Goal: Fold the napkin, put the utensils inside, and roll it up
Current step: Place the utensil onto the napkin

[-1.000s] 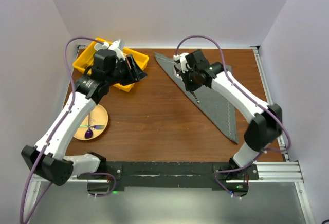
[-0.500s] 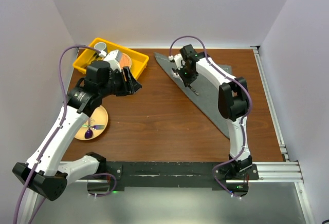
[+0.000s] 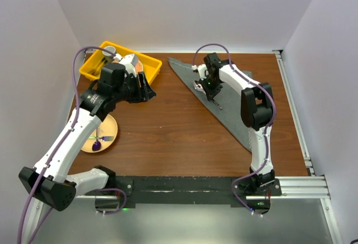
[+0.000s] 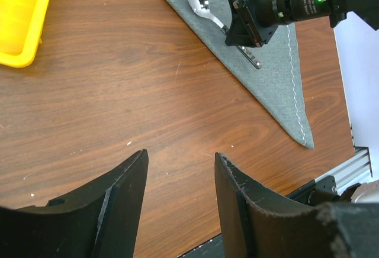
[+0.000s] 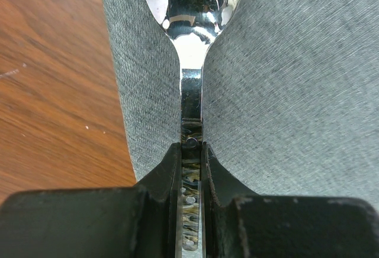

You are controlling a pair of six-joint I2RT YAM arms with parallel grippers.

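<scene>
The grey-green napkin (image 3: 238,109) lies folded into a long triangle on the right half of the table; it also shows in the left wrist view (image 4: 278,74) and the right wrist view (image 5: 296,80). A metal spoon (image 5: 190,9) with a dark patterned handle lies along it near its left edge (image 4: 198,0). My right gripper (image 5: 191,151) is shut on the spoon's handle, low over the napkin (image 3: 210,90). My left gripper (image 4: 180,160) is open and empty above bare wood, just right of the yellow bin (image 3: 146,87).
A yellow bin (image 3: 92,67) with a white cup (image 3: 109,50) stands at the back left. A pale yellow plate (image 3: 109,126) with a purple utensil (image 3: 96,142) sits at the left. The table's metal rail runs along the near edge (image 4: 355,157).
The right arm has come down, and its gripper has lowered the spoon onto the napkin. The left gripper moved a little off the bin towards the table.
</scene>
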